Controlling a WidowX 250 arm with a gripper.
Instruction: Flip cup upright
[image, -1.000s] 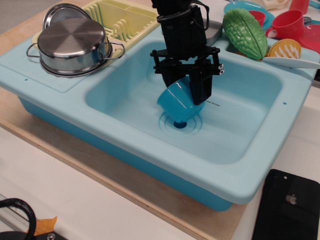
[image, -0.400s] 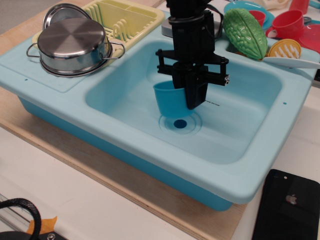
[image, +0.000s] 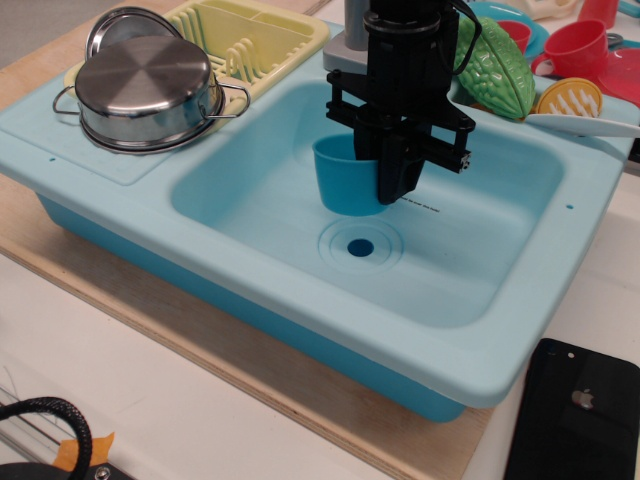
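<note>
The gripper (image: 393, 175) hangs inside the sink (image: 300, 290) basin, its fingers (image: 398, 170) pinching the rim of one cup (image: 347, 178), which sits upright, mouth up, above the drain (image: 360, 247); open basin floor lies to its left, right and front. The fingers cover the cup's right side. One steel pot (image: 145, 85) rests on the sink's left ledge beside one yellow rack (image: 250, 40). One black phone (image: 575, 420), cut off by the frame edge, lies on the desk (image: 180, 400).
</note>
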